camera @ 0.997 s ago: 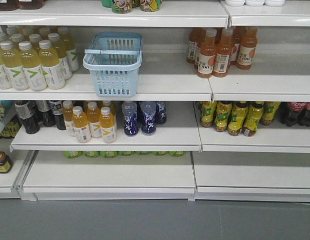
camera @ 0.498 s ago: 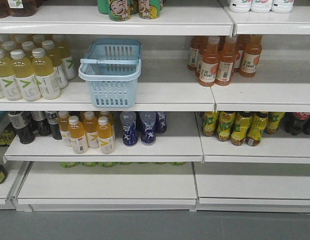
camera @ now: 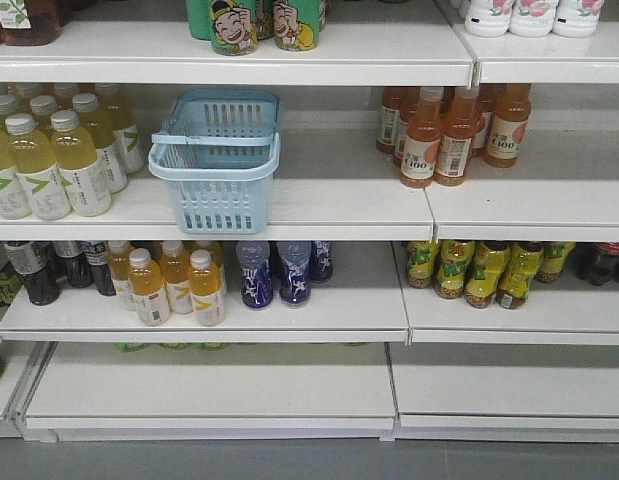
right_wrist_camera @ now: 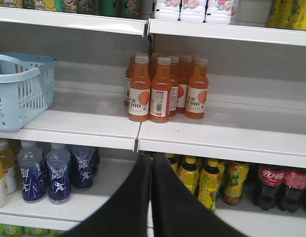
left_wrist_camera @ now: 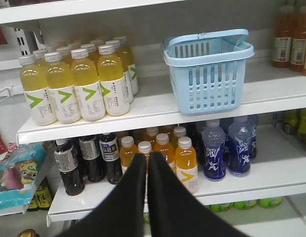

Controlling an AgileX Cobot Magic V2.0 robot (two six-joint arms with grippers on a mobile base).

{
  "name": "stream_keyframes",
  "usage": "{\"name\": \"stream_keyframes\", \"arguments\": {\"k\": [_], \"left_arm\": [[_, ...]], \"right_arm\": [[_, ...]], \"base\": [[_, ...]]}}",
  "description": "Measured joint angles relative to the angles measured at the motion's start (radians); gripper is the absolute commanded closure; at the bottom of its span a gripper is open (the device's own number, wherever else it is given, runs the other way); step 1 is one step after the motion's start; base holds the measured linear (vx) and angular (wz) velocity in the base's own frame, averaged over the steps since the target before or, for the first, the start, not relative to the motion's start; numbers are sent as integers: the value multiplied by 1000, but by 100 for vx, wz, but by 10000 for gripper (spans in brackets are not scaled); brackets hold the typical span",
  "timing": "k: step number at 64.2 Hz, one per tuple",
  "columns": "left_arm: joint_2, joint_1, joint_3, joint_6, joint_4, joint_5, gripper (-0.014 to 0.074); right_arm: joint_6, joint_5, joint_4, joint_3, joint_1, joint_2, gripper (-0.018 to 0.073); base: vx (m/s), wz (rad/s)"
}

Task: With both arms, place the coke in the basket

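The light blue slotted basket stands on the second shelf, left of centre, with its handle folded over the rim. It also shows in the left wrist view as the basket up and to the right, and at the left edge of the right wrist view as the basket. My left gripper is shut and holds nothing, low in front of the orange-yellow bottles. The right gripper is also shut and empty, below the shelf seam. The coke is at the lower right of the right wrist view.
Yellow drink bottles stand left of the basket and orange juice bottles to its right. Below are blue bottles, yellow-green bottles and dark cola plastic bottles with red labels. The shelf edges jut forward.
The front view has climbed: shelves, basket and bottles all sit lower in the frame than a second ago, and the floor strip has shrunk. The basket stays on its shelf.
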Motion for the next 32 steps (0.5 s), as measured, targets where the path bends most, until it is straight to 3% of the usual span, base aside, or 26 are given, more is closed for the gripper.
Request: {"name": "stream_keyframes", "arguments": {"k": [32], "left_arm": [[0,0,0,0,0,0,603]], "right_arm": [[0,0,0,0,0,0,568]], "base": [[8,0]]}}
